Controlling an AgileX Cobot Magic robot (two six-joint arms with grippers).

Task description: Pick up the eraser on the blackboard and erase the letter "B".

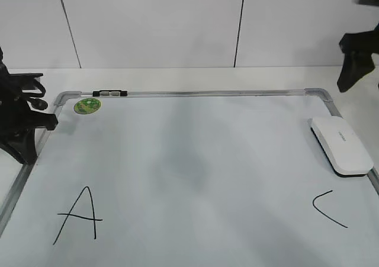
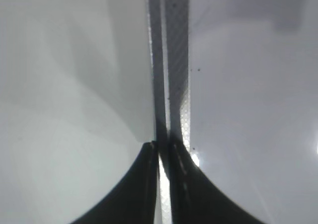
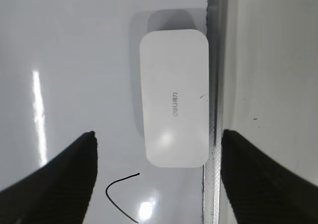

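The blackboard (image 1: 189, 160) is a white board with a silver frame that fills the table. A black "A" (image 1: 77, 216) is at its near left and a black "C" (image 1: 327, 208) at its near right. No letter "B" shows between them. The white eraser (image 1: 342, 144) lies flat on the board against the right frame. My right gripper (image 1: 355, 66) is open and empty, raised well above the eraser (image 3: 174, 97); in the right wrist view its jaws (image 3: 159, 132) straddle the eraser from above. My left gripper (image 1: 23, 131) is shut and empty, its jaws (image 2: 161, 149) over the left frame (image 2: 176, 60).
A round green sticker (image 1: 87, 105) sits at the board's far left corner. A small black-and-clear clip (image 1: 110, 93) is on the far frame. The "C" (image 3: 119, 194) lies just below the eraser in the right wrist view. A white panelled wall stands behind.
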